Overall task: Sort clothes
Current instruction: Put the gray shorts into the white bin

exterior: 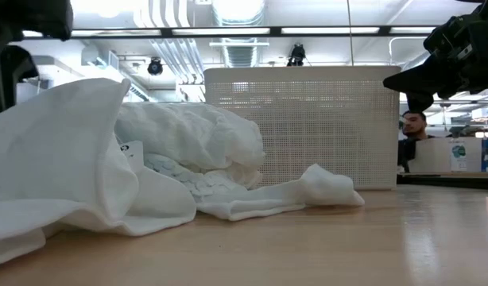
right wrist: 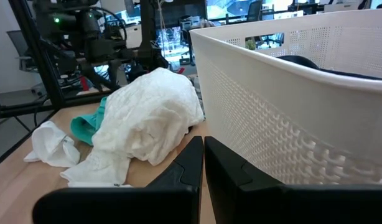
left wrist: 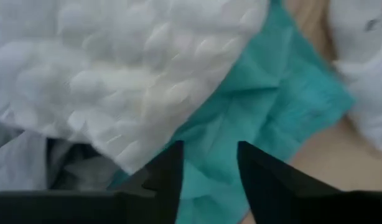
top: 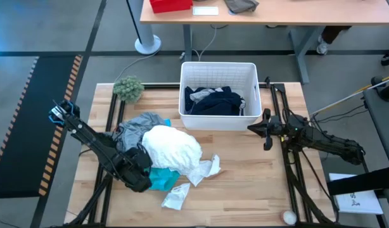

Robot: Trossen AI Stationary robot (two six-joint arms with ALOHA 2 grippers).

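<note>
- Two dark arms at a pale wooden desk [top: 245,190]; clothes heaped on its left half, one garment already binned.
- Left gripper [top: 146,172] low over the pile near the left front area of the desk; in its wrist view the two dark fingers [left wrist: 169,171] stand apart, with turquoise fabric showing in the gap. Whether they touch the cloth, cannot tell.
- Crumpled turquoise fabric garment [top: 161,179] lies under the front edge of the pile, just beside the left gripper.
- Puffy white textured fabric garment [top: 172,147] sits on top, centre-left of the desk, overlapping the turquoise one.
- Soft grey fabric garment [top: 136,128] behind the white one, toward the left rear, touching it.
- Small white socks [top: 175,197], crumpled, near the front edge; another white piece [top: 206,169] just right of the pile.
- Navy fabric garment [top: 213,101] bunched inside the white perforated plastic bin [top: 218,71] at the rear centre edge.
- Right gripper [top: 267,130] just beside the bin's right wall, off the clothes; fingers pressed together, holding nothing.
- Fuzzy green ball [top: 128,88] at the left rear corner.
</note>
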